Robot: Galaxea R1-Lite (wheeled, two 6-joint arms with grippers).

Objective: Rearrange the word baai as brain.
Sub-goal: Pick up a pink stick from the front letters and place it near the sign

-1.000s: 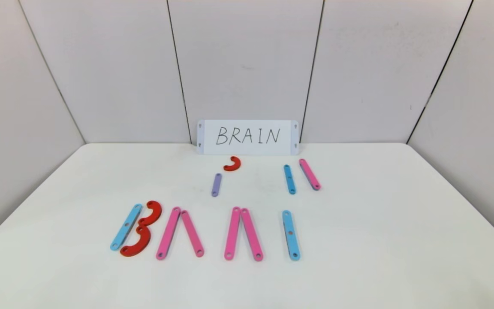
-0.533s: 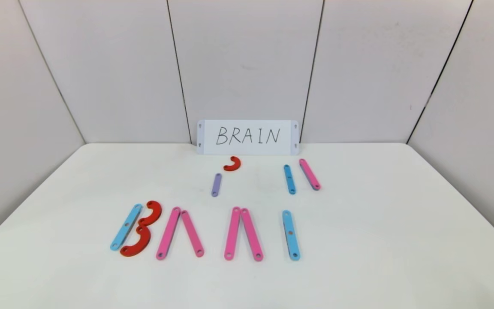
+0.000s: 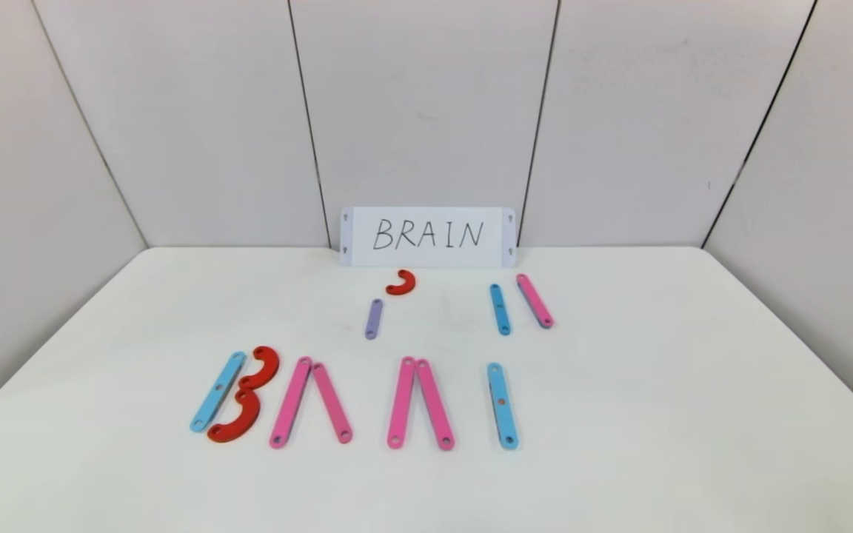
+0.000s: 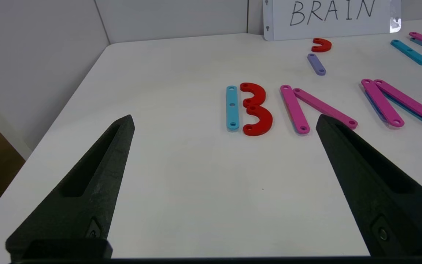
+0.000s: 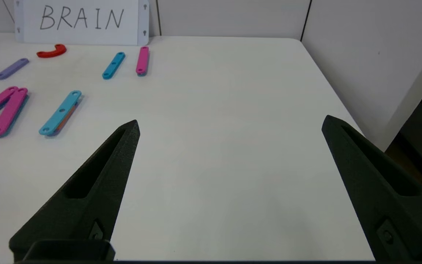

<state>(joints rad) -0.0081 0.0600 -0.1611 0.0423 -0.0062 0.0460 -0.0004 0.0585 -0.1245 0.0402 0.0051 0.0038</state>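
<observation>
The word (image 3: 356, 403) lies flat across the near middle of the table (image 3: 656, 444): a blue strip with two red curves for B, two pairs of pink strips leaning together, and a single blue strip at its 3 o'clock end. Spare pieces (image 3: 500, 309) sit at 12 o'clock from it, before the white card (image 3: 427, 236). The left gripper (image 4: 225, 123) and right gripper (image 5: 230, 123) hang over bare table, fingers spread wide and holding nothing.
</observation>
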